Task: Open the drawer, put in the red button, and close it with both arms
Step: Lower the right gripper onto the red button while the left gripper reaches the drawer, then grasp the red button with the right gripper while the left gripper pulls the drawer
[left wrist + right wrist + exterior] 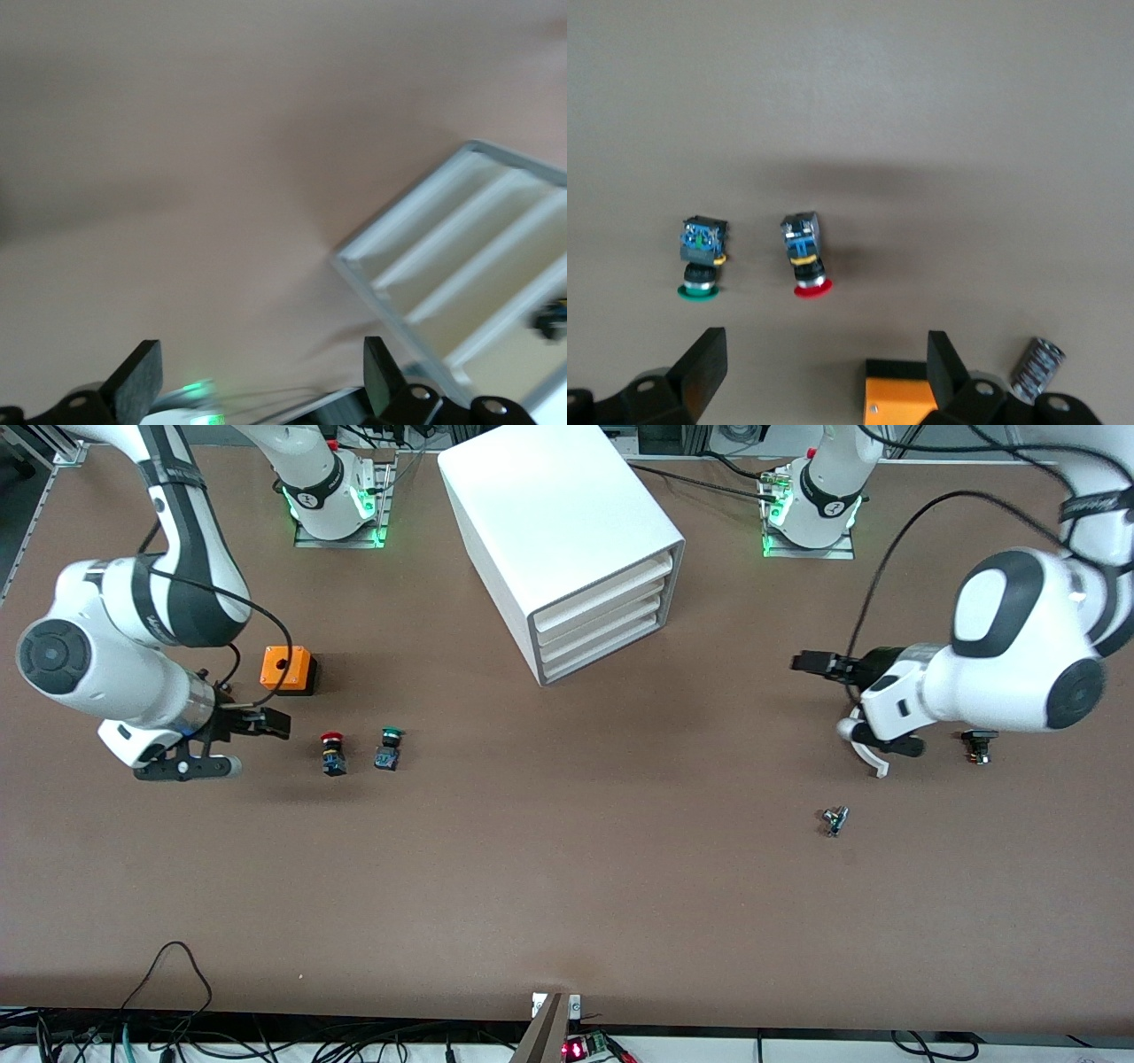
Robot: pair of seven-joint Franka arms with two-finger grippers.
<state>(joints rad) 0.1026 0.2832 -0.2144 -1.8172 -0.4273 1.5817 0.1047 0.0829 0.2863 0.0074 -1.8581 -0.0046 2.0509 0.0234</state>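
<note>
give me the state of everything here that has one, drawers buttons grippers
drawers: all four shut in the cabinet
red button: on the table, lying on its side, not held
green button: on the table beside it, lying on its side
left gripper: open, empty, over bare table
right gripper: open, empty, over the table by the buttons

A: What sits on the table (567, 886)?

B: A white cabinet (554, 540) with four shut drawers, between the arm bases. Take that as the landmark.

A: Toward the right arm's end from it?

B: An orange box (288, 669), then nearer the camera a red button (332, 753) and a green button (389, 747) side by side, apart.

A: And toward the left arm's end?

B: A dark button (978, 745) and a small metal part (834, 820), both nearer the camera than the cabinet.
</note>
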